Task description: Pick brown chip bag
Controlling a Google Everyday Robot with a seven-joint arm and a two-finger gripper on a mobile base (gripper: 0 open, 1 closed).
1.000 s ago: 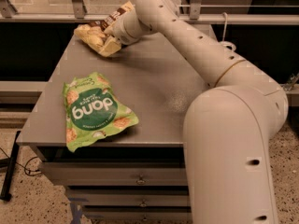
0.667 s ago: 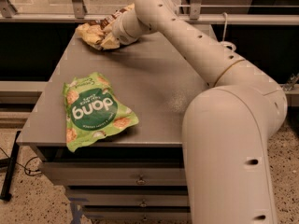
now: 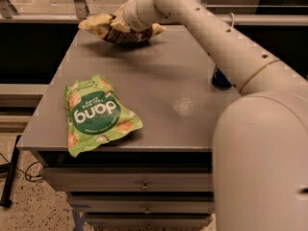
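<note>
Brown chip bag held at the far edge of the table

The gripper (image 3: pixel 121 19) sits over the back left of the grey table (image 3: pixel 183 81), clamped on the brown chip bag (image 3: pixel 120 35), which hangs just clear of the top with a shadow under it. The lift looks best done straight up and slowly, since the crinkled foil seems slick and floppy and its pale yellow ends curve up. The green bag (image 3: pixel 98 113) lies flat near the front edge, well apart
</note>
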